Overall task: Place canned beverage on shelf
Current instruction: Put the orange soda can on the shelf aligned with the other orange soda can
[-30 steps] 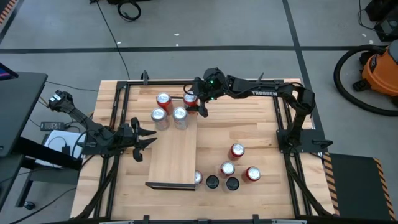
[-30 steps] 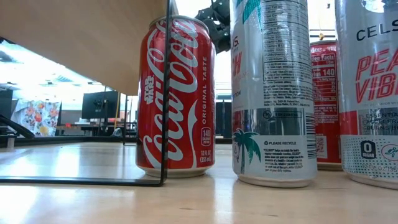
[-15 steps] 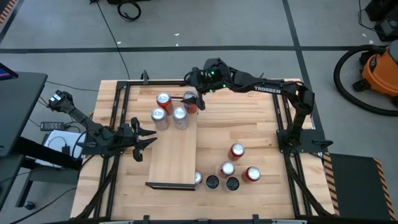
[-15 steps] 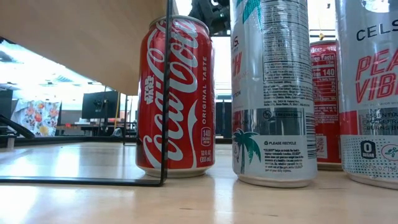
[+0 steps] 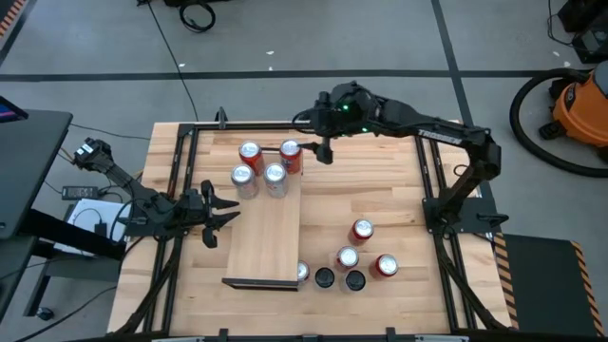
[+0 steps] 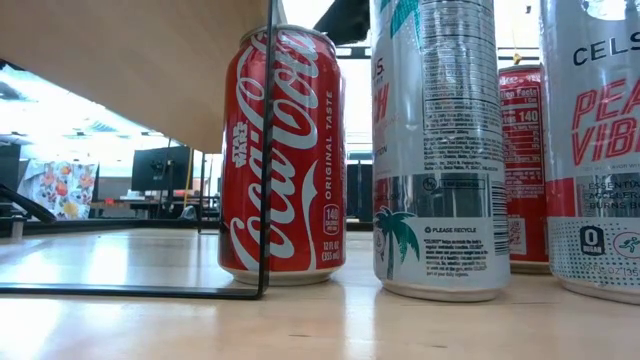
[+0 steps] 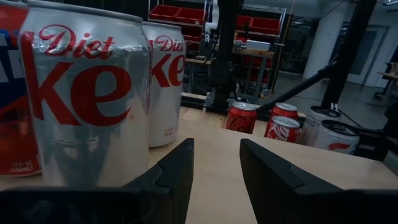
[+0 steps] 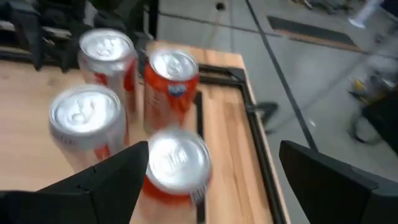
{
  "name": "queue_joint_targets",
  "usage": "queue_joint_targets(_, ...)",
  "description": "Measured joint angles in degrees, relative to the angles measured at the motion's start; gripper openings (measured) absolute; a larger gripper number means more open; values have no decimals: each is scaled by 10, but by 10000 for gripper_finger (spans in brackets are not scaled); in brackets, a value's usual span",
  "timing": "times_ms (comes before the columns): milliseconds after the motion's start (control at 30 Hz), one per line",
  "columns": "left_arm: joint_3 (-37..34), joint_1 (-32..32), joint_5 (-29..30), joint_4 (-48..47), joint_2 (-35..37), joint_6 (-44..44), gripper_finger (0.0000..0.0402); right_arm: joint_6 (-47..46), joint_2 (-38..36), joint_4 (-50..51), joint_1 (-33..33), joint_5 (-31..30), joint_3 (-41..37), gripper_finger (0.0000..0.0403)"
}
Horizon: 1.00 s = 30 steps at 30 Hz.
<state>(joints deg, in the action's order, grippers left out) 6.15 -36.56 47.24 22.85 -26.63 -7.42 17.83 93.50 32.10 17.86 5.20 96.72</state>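
Observation:
The shelf [image 5: 266, 233] is a pale plywood board lying lengthwise in the middle of the table. Several cans stand at its far end: a red can [image 5: 292, 153] at the far right corner, two silver cans [image 5: 275, 177] [image 5: 243, 180] and another [image 5: 249, 152]. My right gripper [image 5: 323, 150] is open and empty, just right of the red can. In the right wrist view the open gripper [image 8: 214, 162] looks down on the red can [image 8: 174, 71] and the other cans. My left gripper [image 5: 217, 213] waits open at the shelf's left side, with silver Diet Coke cans [image 7: 81, 93] close in its wrist view.
Three red cans [image 5: 362, 230] [image 5: 347, 256] [image 5: 385, 265] and two dark cans [image 5: 325, 278] [image 5: 354, 280] stand on the table's near right. A red Coca-Cola can [image 6: 283, 150] stands under the shelf's near end beside tall silver cans [image 6: 435, 150]. A black frame rail [image 5: 423, 180] borders the table.
My right gripper has drawn back from the red can at the shelf's far right corner and gone toward the table's right edge. The red can stays standing where it was.

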Motion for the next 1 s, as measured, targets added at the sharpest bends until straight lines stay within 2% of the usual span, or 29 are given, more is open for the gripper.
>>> queue_joint_targets(100,0,0,0,0,0,-3,140,-14,-6,65,1,-48,0,368)
queue_joint_targets(167,0,0,0,0,0,-7,140,-31,-5,100,2,-58,-6,362)
queue_joint_targets(300,0,0,0,0,0,-8,140,-45,-1,98,-3,-63,-59,347)
queue_joint_targets(400,0,0,0,0,0,-8,140,-47,-1,34,-7,-88,-110,336)
queue_joint_targets(567,0,0,0,0,0,-10,139,-46,1,-61,-8,-88,-168,319)
queue_joint_targets(800,0,0,0,0,0,-10,139,-46,1,-127,-11,-69,-184,298)
queue_joint_targets(1000,0,0,0,0,0,-10,139,-45,1,-144,-15,-66,-184,286)
